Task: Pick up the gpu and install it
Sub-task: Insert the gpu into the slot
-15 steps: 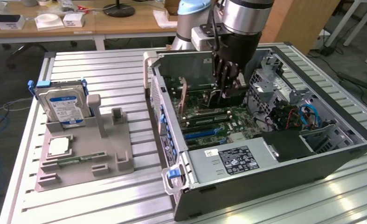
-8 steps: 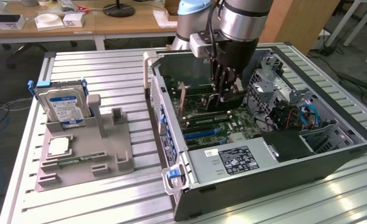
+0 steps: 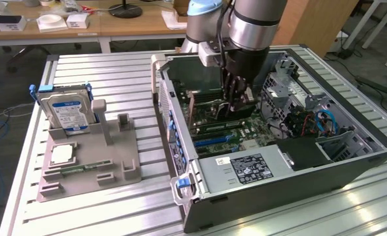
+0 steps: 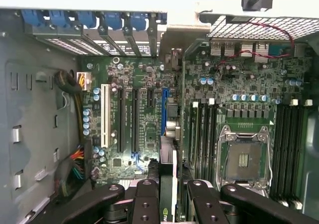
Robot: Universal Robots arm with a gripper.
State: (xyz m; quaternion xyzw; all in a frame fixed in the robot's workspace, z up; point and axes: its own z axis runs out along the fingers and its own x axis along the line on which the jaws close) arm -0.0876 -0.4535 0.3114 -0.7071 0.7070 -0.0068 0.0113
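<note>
Item one, from my remote station: the gripper (image 3: 236, 101) is lowered inside the open computer case (image 3: 350, 162), which lies on its side on the slatted metal table (image 3: 101, 211). Its fingers (image 4: 147, 204) are pinching the gpu (image 4: 168, 184), a thin dark card seen edge-on in the wrist view, held upright between the black pads directly over the motherboard (image 4: 239, 109). In that view the card's edge lines up near the blue expansion slot (image 4: 163, 112), with black slots (image 4: 127, 119) and a white slot (image 4: 104, 115) alongside; I cannot tell whether the card touches any slot. Item two: the bare CPU socket (image 4: 245, 157) with its metal frame sits beside the memory slots (image 4: 202, 134). Item three: the power supply (image 3: 246, 169) with its label occupies the near end of the case. Item four: on the exterior view's left, well apart from the case, a grey holder tray (image 3: 114, 172) stands on the table, carrying an upright hard drive (image 3: 67, 113) with a blue-white label and a square chip (image 3: 62, 153) lying flat.
</note>
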